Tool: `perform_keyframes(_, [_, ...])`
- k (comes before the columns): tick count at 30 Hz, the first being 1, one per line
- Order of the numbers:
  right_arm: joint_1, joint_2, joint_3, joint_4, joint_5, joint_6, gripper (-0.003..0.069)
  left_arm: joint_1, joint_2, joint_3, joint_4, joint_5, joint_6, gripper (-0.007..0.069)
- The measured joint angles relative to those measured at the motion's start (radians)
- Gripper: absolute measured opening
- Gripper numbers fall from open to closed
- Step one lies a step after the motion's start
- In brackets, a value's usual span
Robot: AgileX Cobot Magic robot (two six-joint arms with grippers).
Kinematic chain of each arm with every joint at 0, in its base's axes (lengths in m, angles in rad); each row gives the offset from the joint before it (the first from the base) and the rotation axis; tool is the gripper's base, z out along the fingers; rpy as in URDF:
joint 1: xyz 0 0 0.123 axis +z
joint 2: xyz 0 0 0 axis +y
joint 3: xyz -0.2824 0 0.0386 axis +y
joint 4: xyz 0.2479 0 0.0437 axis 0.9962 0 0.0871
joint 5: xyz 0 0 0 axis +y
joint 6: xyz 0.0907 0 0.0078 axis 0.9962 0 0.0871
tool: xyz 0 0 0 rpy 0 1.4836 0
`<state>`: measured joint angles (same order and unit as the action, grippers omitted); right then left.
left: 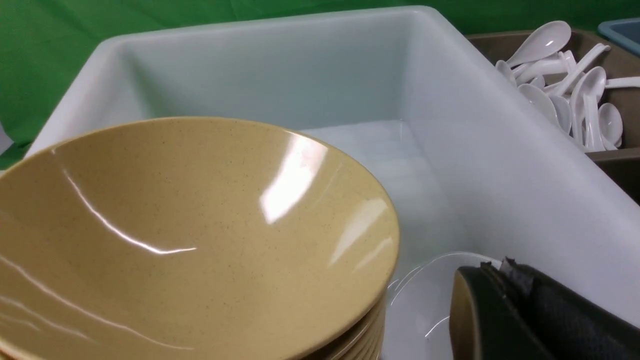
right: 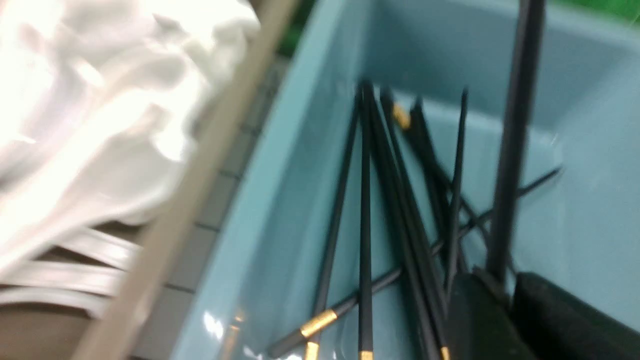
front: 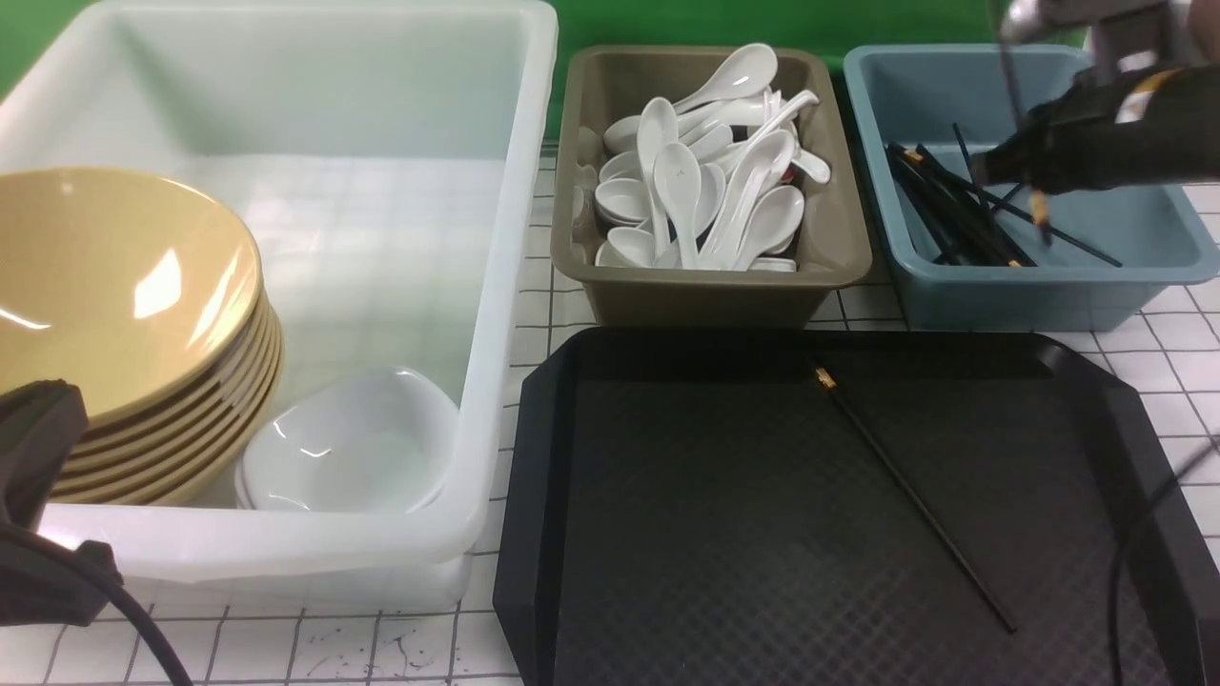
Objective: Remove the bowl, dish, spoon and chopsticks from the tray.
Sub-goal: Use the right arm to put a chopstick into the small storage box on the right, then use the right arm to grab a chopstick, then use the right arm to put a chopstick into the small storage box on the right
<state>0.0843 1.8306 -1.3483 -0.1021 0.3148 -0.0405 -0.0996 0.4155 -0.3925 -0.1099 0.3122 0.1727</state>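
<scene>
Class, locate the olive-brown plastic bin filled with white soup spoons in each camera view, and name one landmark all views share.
Front view: olive-brown plastic bin at upper centre, between white tub and blue bin.
Left wrist view: the bin shows beyond the white tub's wall.
Right wrist view: blurred, its rim runs beside the blue bin.
Shared landmark: the pile of white spoons inside it.

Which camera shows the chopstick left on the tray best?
The front view: the chopstick lies whole, diagonally on the black tray. The left wrist view misses it; the right wrist view shows only sticks in the blue bin.
</scene>
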Motion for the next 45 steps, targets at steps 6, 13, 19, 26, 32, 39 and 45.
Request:
perform_keyframes(6, [0.028, 0.054, -0.183, 0.006, 0.358, -0.004, 0.0345, 0.0, 0.0, -0.001, 0.0, 0.003, 0.0, -0.0012])
perform_keyframes(13, [0.233, -0.005, -0.028, 0.12, 0.625, -0.121, 0.0351, 0.0, 0.0, 0.021, 0.002, -0.022, 0.0, -0.0012])
perform_keyframes(19, [0.306, 0.074, 0.058, 0.102, 0.49, -0.088, 0.0351, 0.0, 0.0, 0.024, 0.003, -0.045, 0.0, -0.0012])
perform_keyframes(26, [0.307, 0.121, 0.053, 0.102, 0.477, -0.103, 0.0235, 0.0, 0.0, 0.024, 0.003, -0.046, 0.0, -0.0012])
perform_keyframes(32, [0.357, 0.029, 0.069, 0.102, 0.546, -0.191, 0.007, 0.0, 0.0, 0.024, 0.003, -0.043, 0.0, -0.0012])
perform_keyframes(39, [0.289, -0.224, 0.06, 0.056, 0.162, -0.205, 0.007, 0.0, 0.0, 0.024, 0.003, -0.057, 0.0, -0.0012])
perform_keyframes(45, [0.106, -0.1, 0.042, 0.035, -0.283, -0.152, 0.0109, 0.0, 0.0, 0.024, 0.003, -0.059, 0.0, -0.0012])
